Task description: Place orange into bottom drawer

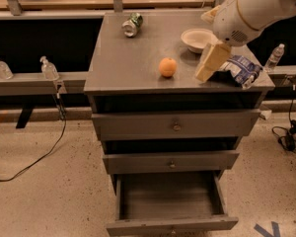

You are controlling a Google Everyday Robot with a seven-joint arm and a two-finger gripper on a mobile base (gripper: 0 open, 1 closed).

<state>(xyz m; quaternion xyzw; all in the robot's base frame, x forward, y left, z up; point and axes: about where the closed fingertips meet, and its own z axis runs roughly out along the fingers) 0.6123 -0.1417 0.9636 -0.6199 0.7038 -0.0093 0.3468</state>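
The orange point(167, 67) sits on the grey cabinet's top point(123, 63), near the middle front. My gripper point(208, 65) hangs from the white arm point(256, 9) well above the top, a short way right of the orange and apart from it. It holds nothing that I can see. The bottom drawer point(171, 225) is pulled out and open, and its tray looks empty. The two upper drawers are shut.
A crushed green-and-silver can point(131, 24) lies at the back left of the top. A white bowl point(197, 37) and a blue-and-white snack bag point(242, 69) are to the right, by my arm. Plastic bottles point(49, 69) stand on a ledge at left; cables lie on the floor.
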